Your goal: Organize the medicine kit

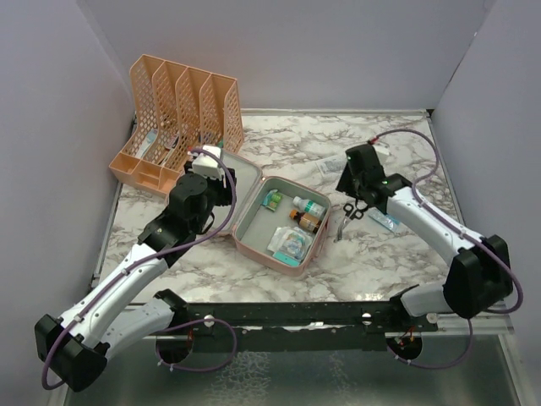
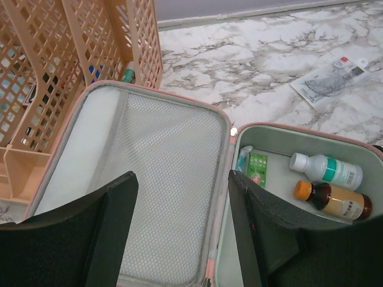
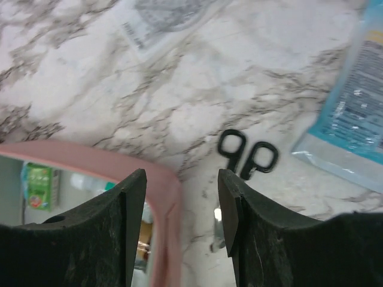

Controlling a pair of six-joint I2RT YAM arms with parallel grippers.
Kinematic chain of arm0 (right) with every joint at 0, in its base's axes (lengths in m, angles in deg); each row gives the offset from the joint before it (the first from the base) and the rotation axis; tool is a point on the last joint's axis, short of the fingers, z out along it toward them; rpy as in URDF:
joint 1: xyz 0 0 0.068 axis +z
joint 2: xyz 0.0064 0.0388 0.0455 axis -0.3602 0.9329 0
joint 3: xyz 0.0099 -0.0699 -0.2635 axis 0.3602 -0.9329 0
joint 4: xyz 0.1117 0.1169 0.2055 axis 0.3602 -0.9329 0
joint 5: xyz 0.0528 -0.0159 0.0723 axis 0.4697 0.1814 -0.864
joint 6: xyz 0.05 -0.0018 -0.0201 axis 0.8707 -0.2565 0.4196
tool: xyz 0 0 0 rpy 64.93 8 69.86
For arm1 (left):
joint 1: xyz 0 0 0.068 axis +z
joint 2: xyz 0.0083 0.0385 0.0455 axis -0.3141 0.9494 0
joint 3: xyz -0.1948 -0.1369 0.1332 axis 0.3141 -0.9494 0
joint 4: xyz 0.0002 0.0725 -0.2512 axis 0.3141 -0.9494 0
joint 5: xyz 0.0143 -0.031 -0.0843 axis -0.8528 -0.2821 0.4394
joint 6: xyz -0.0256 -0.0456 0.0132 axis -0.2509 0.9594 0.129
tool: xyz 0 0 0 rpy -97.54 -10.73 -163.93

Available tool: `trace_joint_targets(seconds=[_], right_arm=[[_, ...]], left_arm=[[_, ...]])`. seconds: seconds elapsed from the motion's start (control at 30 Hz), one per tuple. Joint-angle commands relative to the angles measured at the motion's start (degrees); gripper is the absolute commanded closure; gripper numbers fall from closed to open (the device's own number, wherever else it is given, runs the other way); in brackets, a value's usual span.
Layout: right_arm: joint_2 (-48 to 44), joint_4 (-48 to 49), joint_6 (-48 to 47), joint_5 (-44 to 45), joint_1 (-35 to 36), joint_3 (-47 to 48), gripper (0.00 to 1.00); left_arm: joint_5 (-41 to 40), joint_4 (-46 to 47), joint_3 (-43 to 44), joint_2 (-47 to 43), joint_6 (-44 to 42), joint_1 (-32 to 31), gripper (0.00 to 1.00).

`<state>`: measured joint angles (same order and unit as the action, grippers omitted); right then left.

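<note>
The right gripper (image 3: 181,179) hangs with its jaws spread and nothing between them, over the pink rim of the medicine kit (image 3: 90,158). The kit lies open below it and to its left, with bottles and a green box in the tray. The scissors (image 3: 245,162) lie flat on the worktop (image 3: 179,101) just ahead and to its right, handles forward, with a blue sachet (image 3: 353,113) further right. The step in hand looks to be fetching that sachet. To do it well, shift right, clear of the rim, set the jaws across the sachet and come down low, since a flat sachet offers little bite. The left gripper (image 2: 181,179), also spread and empty, hovers over the kit's mesh lid
</note>
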<state>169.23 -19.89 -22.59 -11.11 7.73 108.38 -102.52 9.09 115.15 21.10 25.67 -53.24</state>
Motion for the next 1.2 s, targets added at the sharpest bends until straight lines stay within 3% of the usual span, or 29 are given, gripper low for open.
trace_joint_targets(seconds=[0.0, 0.2, 0.47, 0.93, 1.1, 1.17], right_arm=[[-7.11, -1.43, -3.74, 1.54, -7.66, -6.15, 0.49], [-9.28, -0.52, -4.19, -0.85, -20.08, -10.42, 0.48], [-5.65, 3.98, -4.28, -11.45, -33.48, -13.08, 0.48], [-0.25, 5.71, -9.41, -20.7, -35.52, -13.12, 0.51], [-0.02, 6.1, -10.42, -22.61, -35.46, -13.29, 0.52], [-0.44, 6.72, -11.58, -24.38, -35.44, -13.45, 0.52]], left_arm=[[4.38, 2.58, -0.76, -1.86, 0.17, 0.22, 0.34], [4.9, 2.51, -0.72, -1.93, 0.24, 0.22, 0.31], [5.09, 2.54, -0.71, -1.84, 0.06, 0.22, 0.28], [5.0, 2.14, -0.49, -0.66, 0.4, 0.22, 0.26], [1.26, -0.75, -0.06, -0.02, 3.87, 0.22, 0.25], [-1.65, -4.22, 0.68, 1.16, 6.7, 0.27, 0.19]])
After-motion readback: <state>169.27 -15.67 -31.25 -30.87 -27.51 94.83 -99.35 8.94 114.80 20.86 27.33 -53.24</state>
